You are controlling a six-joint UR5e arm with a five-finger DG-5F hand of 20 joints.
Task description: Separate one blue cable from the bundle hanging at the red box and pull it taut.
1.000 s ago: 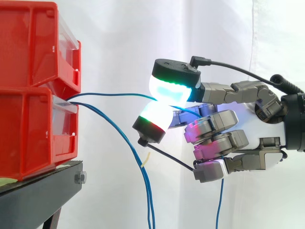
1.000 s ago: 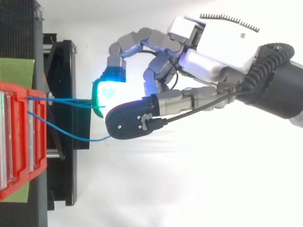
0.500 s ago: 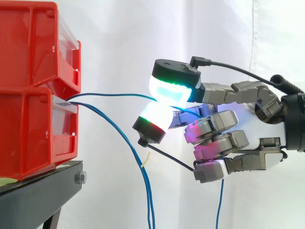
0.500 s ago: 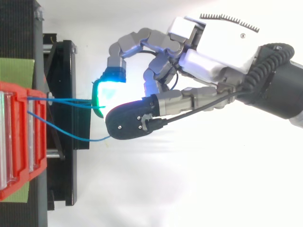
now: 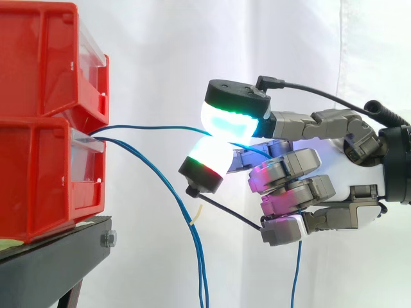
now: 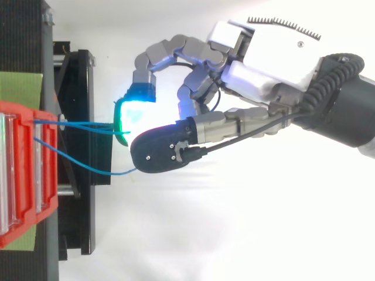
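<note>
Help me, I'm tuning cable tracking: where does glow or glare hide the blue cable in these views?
Side view: the blue cable stands out against the white curtain, but the hand pinches it between fingertips whose white-cyan glow swallows it there. Top view: it reads well over the black stand, then vanishes into the green-cyan fingertip glow; the background beneath the hand is blown out white.

Red bins (image 5: pixel 45 160), 9 o'clock: glossy plastic. Stand (image 5: pixel 51 260): matt black metal. Curtain (image 5: pixel 154 58): white cloth. Blue cable (image 5: pixel 151 126): smooth sheath.
</note>
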